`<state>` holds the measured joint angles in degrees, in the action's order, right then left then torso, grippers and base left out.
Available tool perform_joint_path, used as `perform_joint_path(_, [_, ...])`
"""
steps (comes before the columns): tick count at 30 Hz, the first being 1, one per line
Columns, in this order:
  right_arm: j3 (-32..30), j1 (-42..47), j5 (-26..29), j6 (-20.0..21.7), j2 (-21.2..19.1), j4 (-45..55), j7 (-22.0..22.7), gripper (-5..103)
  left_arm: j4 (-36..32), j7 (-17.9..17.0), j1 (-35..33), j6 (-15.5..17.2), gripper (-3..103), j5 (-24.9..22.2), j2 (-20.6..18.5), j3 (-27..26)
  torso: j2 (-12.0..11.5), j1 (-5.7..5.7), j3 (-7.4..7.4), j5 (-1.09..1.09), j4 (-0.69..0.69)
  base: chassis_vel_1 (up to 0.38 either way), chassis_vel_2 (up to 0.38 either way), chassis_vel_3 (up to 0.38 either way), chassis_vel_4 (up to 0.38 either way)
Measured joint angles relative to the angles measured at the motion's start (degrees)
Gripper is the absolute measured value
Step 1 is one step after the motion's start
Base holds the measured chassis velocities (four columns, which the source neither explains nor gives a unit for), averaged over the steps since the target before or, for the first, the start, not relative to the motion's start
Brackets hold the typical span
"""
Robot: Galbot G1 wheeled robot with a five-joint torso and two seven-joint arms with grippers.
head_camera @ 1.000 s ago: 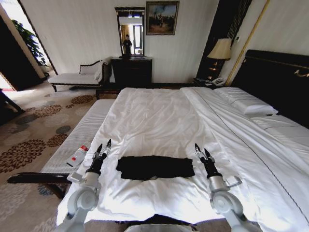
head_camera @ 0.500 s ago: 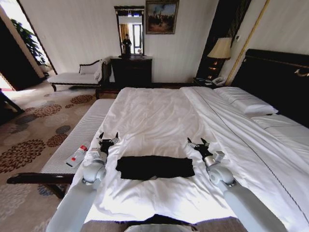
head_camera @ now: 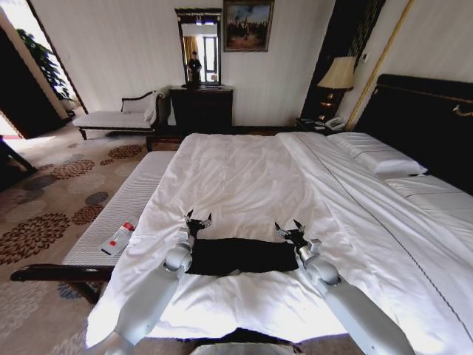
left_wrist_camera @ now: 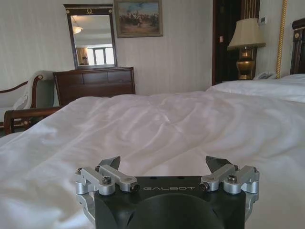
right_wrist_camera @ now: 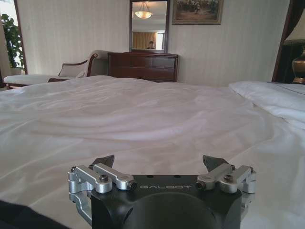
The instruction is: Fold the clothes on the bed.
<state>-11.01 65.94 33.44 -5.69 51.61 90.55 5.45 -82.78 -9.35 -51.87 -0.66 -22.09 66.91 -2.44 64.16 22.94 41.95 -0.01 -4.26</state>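
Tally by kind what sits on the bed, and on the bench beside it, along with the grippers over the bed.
Black T-shirt, folded into a strip: 1
Pillows near the headboard: 2
Grippers, both open, left gripper and right gripper at the shirt's far corners: 2
Bottle with red cap, lying on the bench: 1
Total: 6

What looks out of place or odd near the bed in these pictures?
One thing stands out: a small bottle with a red cap lies on its side on the pale bench beside the bed. The black T-shirt lies in a tidy band between the open left gripper and right gripper.
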Motion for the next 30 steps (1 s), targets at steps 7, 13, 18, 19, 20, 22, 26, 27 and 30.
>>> perform_joint_path(7, [-0.26, 5.52, -1.21, -0.05, -2.54, 6.57, 0.81, 100, -3.42, 0.54, -4.71, -0.47, 100, 0.86, -3.01, -0.54, 0.01, 0.00, 0.00, 0.00, 0.00, 0.000, 0.000, 0.000, 0.000])
perform_joint_path(13, [-3.17, 10.43, -1.48, -0.60, -4.85, 11.94, 1.14, 100, -10.60, 1.52, -12.70, -1.21, 100, 2.26, -6.62, -3.71, 0.01, -0.01, -0.01, 0.00, 0.00, 0.000, 0.000, 0.000, 0.000])
perform_joint_path(18, [-5.24, 16.42, -3.16, -1.74, -6.21, 15.67, 1.28, 100, -19.06, 2.73, -23.87, -2.57, 100, 3.53, -9.80, -8.79, 0.02, -0.01, -0.01, 0.00, 0.01, 0.000, 0.000, 0.000, 0.000])
perform_joint_path(19, [-5.40, 17.90, -3.98, -1.97, -6.29, 16.13, 1.47, 100, -20.79, 3.11, -26.64, -3.09, 100, 3.91, -10.51, -9.83, 0.02, -0.01, -0.01, -0.01, 0.01, 0.000, 0.000, 0.000, 0.000])
perform_joint_path(20, [-5.42, 19.06, -4.58, -2.09, -6.29, 16.40, 1.76, 100, -22.02, 3.27, -28.63, -3.54, 100, 4.30, -11.13, -10.60, 0.02, -0.01, -0.01, -0.01, 0.01, 0.000, 0.000, 0.000, 0.000])
perform_joint_path(22, [-5.41, 19.93, -5.00, -2.15, -6.23, 16.58, 2.07, 100, -23.05, 3.37, -30.40, -3.96, 100, 4.74, -11.66, -11.19, 0.02, -0.01, -0.01, 0.01, 0.00, 0.000, 0.000, 0.000, 0.000])
perform_joint_path(26, [-5.42, 21.98, -5.79, -2.22, -5.71, 17.31, 3.14, 100, -25.39, 3.67, -34.64, -5.03, 100, 5.96, -12.93, -12.05, 0.01, -0.01, 0.00, 0.00, -0.01, 0.000, 0.000, 0.000, 0.000])
perform_joint_path(27, [-5.52, 22.36, -5.88, -2.24, -5.58, 17.63, 3.45, 100, -25.91, 3.85, -35.58, -5.30, 100, 6.28, -13.18, -12.20, 0.02, -0.01, 0.00, 0.01, -0.01, 0.000, 0.000, 0.000, 0.000])
perform_joint_path(30, [-6.84, 22.09, -5.42, -2.31, -5.07, 20.58, 5.62, 100, -29.39, 4.74, -39.44, -6.65, 100, 7.46, -13.29, -14.25, 0.02, -0.01, 0.00, 0.01, 0.00, 0.000, 0.000, 0.000, 0.000])
